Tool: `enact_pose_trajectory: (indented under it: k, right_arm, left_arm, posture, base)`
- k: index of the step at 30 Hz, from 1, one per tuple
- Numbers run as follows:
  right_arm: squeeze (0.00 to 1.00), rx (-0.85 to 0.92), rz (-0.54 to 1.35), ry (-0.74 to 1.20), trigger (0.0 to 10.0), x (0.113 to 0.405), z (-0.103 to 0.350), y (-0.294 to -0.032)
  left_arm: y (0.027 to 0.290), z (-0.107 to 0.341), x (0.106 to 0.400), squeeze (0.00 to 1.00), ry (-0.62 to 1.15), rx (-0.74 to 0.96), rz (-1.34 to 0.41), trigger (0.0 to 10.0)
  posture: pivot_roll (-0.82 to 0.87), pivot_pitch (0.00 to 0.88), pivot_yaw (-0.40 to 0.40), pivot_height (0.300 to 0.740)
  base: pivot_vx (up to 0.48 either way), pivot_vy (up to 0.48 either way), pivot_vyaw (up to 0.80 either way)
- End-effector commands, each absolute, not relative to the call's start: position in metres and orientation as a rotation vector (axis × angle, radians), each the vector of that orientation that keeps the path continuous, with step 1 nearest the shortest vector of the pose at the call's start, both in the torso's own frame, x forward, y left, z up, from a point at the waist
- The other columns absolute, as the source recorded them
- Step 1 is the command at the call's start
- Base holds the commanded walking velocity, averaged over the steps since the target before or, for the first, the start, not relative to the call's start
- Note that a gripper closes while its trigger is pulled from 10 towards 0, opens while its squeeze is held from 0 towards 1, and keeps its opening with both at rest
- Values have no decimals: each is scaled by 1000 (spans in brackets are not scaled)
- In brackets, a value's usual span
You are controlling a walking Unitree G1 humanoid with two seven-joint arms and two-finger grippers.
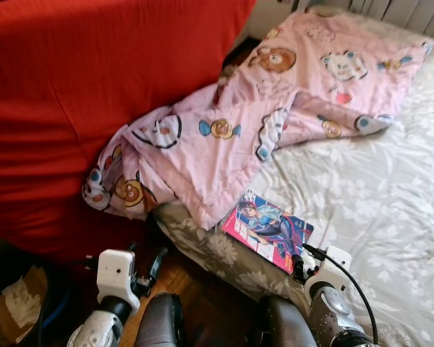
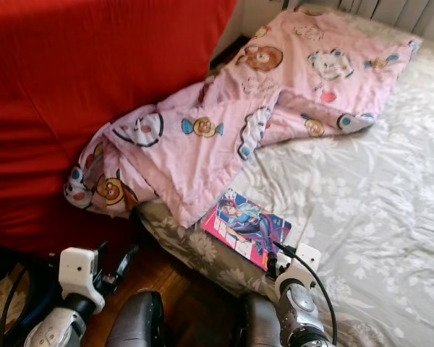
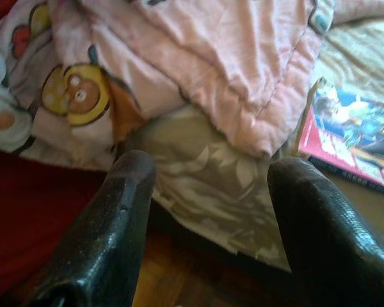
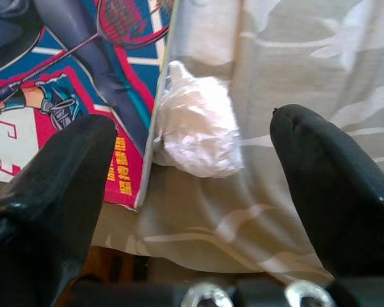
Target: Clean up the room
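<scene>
Tidying: bed (image 1: 376, 195) first, starting with the smallest.
Quilt (image 1: 224, 137): pink, rumpled, spilling off the bed's corner.
Book (image 1: 267, 228): flat near the bed edge.
Wad (image 4: 195, 128): crumpled white, touching the book.
Right claw (image 4: 192, 166): wide open, empty, straddling the wad; next, lower and close.
Left claw (image 3: 208, 192): open, empty, at the bed's corner.

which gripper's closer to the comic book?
Right. The right gripper hangs open at the comic book's near corner on the bed edge; the left gripper is open over the floor, off beside the bed.
</scene>
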State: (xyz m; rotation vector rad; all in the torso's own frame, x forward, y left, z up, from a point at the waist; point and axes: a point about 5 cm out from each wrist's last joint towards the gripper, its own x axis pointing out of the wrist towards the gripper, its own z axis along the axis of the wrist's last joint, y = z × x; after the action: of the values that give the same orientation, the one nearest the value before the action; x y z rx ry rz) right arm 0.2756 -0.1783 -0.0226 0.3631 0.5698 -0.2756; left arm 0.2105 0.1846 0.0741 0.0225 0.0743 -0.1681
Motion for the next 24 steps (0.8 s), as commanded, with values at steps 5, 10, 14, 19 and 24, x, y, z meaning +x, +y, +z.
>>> enact_pose_trajectory:
  k: [5, 10, 14, 19, 24]
  right_arm:
    - [0, 373, -294, 585, 0, 277, -22, -181]
    - [0, 365, -294, 579, 10000, 280, -19, -183]
    - [0, 365, -294, 575, 10000, 280, -19, -184]
    - [0, 371, -295, 557, 0, 282, -17, -183]
    - [0, 365, -279, 551, 0, 284, -16, -181]
  left_arm:
    - [184, 74, 197, 0, 111, 13, -170, 10000]
    - [185, 75, 187, 0, 136, 13, -165, 10000]
    - [185, 75, 185, 0, 139, 13, -164, 10000]
    - [184, 75, 184, 0, 147, 11, -159, 10000]
    - [183, 75, 184, 0, 153, 9, -158, 10000]
  posture:
    - [181, 348, -21, 638]
    - [185, 366, -16, 638]
    - [186, 372, -14, 638]
    - [186, 372, -14, 638]
    - [186, 365, -17, 638]
  base:
    - [0, 0, 0]
    - [0, 0, 0]
    - [0, 0, 0]
    - [0, 0, 0]
    - [0, 0, 0]
